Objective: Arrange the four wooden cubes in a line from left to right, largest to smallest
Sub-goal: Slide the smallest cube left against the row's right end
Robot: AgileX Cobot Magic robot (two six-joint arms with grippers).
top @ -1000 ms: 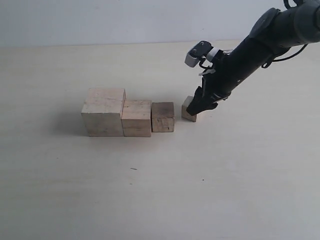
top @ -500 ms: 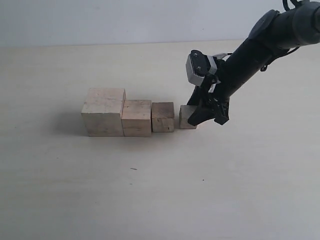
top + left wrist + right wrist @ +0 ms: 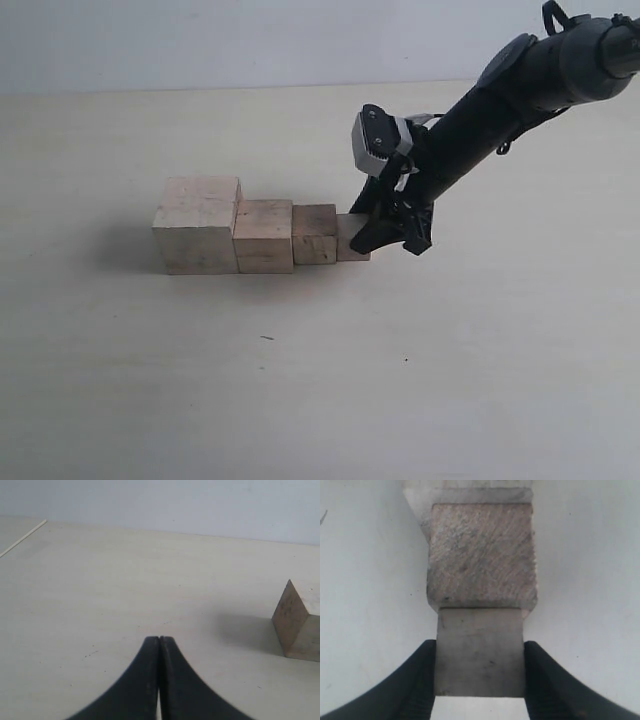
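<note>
Four pale wooden cubes stand in a touching row on the table: the largest cube (image 3: 195,228) at the left, then the second cube (image 3: 263,237), the third cube (image 3: 314,235) and the smallest cube (image 3: 350,238). My right gripper (image 3: 372,240) comes in from the right and is shut on the smallest cube (image 3: 480,650), one finger (image 3: 427,680) on each side. That cube presses against the third cube (image 3: 482,555). My left gripper (image 3: 159,640) is shut with nothing in it, well up over bare table, and the largest cube (image 3: 300,625) stands off to one side of it.
The pale table (image 3: 300,380) runs out to a light wall at the back. The right arm (image 3: 500,95) slants down from the upper right. A table edge (image 3: 22,539) shows in the left wrist view.
The right gripper turned and carried the smallest cube left until it met the third cube. The whole row has slid slightly to the left.
</note>
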